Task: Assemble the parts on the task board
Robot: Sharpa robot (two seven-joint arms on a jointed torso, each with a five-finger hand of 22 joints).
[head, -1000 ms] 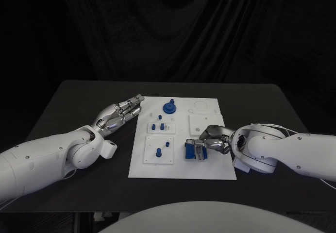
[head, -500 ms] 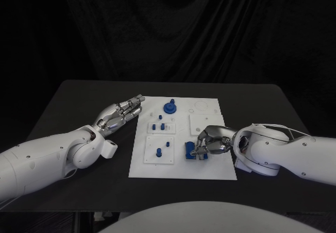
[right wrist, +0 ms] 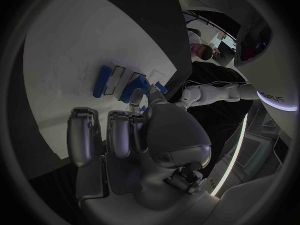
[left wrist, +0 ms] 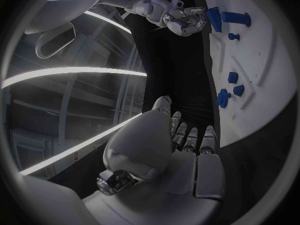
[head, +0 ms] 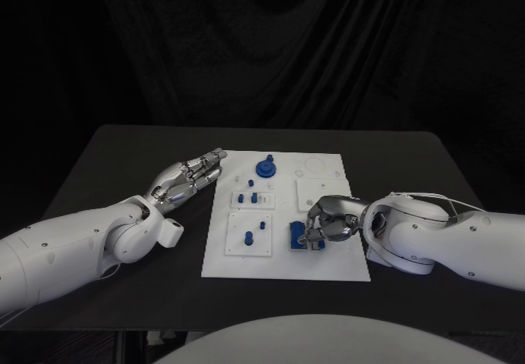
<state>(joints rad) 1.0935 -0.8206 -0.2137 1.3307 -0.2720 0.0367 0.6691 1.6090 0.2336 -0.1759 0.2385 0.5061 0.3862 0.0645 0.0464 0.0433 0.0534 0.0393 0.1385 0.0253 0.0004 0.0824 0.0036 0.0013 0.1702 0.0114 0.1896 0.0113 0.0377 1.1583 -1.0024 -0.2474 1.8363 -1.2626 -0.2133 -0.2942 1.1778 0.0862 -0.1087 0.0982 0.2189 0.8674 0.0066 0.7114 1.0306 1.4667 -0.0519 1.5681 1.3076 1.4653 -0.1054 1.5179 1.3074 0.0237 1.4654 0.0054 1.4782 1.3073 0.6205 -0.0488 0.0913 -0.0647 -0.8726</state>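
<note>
On the white rectangular task board [head: 328, 262], right hand [head: 328, 224] curls fingers onto the upright blue block part [head: 297, 235], apparently gripping it; left hand [head: 188, 180] rests beside the board, fingers extended, holding nothing.

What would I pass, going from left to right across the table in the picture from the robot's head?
Left hand, resting by the board's edge → bare left strip of the white task board → blue peg on the near-left plate → blue block under the fingers of the right hand → right arm.
</note>
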